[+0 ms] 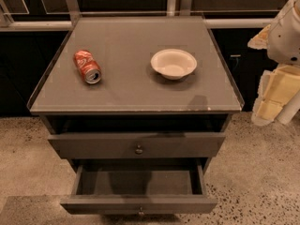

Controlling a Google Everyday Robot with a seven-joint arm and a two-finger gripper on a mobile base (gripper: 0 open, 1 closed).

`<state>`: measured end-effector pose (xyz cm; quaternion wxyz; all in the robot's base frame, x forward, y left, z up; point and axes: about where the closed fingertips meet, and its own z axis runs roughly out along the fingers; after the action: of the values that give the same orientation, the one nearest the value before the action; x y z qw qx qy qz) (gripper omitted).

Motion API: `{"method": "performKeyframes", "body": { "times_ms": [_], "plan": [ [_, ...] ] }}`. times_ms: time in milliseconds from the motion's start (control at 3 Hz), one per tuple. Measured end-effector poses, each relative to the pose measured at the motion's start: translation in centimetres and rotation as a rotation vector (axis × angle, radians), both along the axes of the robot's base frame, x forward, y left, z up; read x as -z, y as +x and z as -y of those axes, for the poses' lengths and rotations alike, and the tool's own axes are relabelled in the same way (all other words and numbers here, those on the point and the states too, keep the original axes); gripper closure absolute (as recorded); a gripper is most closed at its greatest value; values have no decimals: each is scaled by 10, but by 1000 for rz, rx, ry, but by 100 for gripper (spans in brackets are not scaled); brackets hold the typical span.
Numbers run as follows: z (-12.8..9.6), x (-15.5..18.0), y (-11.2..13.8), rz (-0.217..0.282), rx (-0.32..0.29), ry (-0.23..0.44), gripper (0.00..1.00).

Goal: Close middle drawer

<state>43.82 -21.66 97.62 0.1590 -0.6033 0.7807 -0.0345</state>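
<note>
jaws right edge, open | middle drawer (103,204) pulled out | can (87,66), bowl (173,63) on tabletop (131,95)

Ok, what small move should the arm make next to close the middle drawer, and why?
Probably swing the gripper down and across to the front of the middle drawer. The gripper hangs off to the cabinet's side, touching nothing, while that drawer stands pulled far out.
</note>
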Motion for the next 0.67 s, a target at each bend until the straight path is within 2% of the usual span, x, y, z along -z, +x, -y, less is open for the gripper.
{"method": "performKeyframes", "body": {
  "times_ms": [333,667],
  "plan": [
    [-1,-1,0,3,0,1,0],
    [-5,18,-11,15,-18,76,0]
  ]
}}
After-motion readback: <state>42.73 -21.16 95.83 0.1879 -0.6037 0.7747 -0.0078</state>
